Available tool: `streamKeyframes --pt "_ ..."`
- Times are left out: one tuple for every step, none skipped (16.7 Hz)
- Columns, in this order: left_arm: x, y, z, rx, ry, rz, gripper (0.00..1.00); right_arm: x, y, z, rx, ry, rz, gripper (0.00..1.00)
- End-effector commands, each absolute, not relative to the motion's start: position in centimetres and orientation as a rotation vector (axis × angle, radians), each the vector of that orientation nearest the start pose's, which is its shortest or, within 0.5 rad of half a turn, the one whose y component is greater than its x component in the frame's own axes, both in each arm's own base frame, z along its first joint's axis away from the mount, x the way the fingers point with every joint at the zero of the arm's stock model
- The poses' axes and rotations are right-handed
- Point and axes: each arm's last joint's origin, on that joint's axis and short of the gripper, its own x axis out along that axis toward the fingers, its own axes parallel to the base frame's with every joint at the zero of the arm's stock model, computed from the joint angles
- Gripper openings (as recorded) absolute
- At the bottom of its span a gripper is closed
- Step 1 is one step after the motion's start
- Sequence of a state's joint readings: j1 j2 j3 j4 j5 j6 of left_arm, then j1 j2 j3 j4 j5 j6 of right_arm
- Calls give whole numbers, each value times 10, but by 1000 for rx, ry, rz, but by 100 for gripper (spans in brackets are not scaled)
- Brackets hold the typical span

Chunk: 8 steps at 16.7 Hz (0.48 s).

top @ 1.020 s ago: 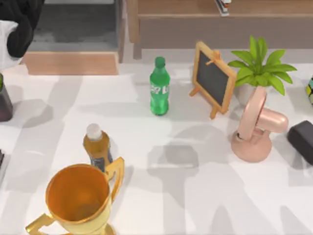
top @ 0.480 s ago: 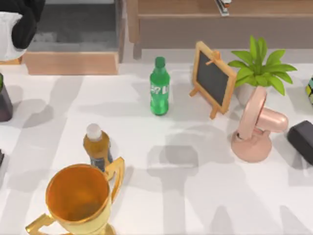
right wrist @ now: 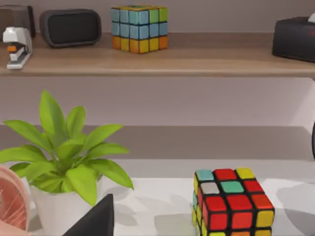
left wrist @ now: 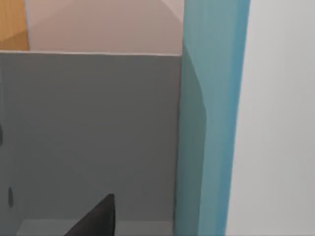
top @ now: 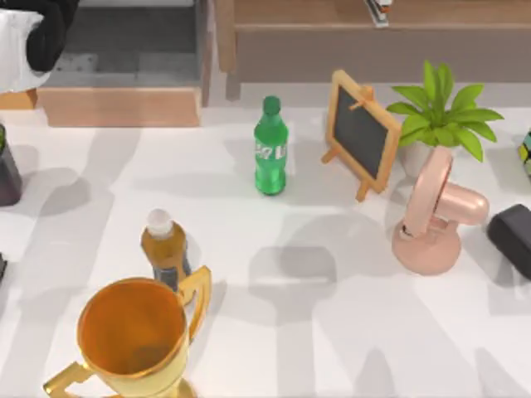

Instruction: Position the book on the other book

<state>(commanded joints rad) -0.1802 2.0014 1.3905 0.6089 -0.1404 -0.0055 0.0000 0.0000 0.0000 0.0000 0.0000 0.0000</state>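
Where the left hand [top: 50, 33] hangs, the blue-edged book [left wrist: 211, 123] stands close beside.

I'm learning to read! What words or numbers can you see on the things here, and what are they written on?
Green bottle: a white mark on its label, too blurred to read.
Amber bottle: dark label, nothing readable.
Chalkboard: blank.
Gold trophy cup, pink fan and puzzle cubes: no writing.
So there are no words I can actually read.

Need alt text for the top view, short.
White table seen from above: gold trophy cup at front left, amber bottle behind it, green soda bottle mid-table. Right side holds a small chalkboard easel, potted plant and pink desk fan.
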Motion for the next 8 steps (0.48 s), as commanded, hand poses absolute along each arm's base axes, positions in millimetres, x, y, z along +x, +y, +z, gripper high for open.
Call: streamKeyframes --pt "464 -75 248 -19 4 -17 85 106 -1 160 0 0 0 100" --pt "464 -75 248 -19 4 -17 77 106 -1 160 0 0 0 100" --pt "464 -75 248 -19 4 -17 70 106 -1 160 0 0 0 100" --pt "464 -75 248 -19 4 -17 62 106 -1 160 0 0 0 100" --pt "464 -75 248 -19 4 -17 55 106 -1 160 0 0 0 100" --pt "464 -75 248 -19 4 -17 47 106 -1 160 0 0 0 100" --pt "464 -75 248 -19 4 -17 40 106 -1 160 0 0 0 100" --pt "464 -75 248 -19 4 -17 32 106 -1 160 0 0 0 100"
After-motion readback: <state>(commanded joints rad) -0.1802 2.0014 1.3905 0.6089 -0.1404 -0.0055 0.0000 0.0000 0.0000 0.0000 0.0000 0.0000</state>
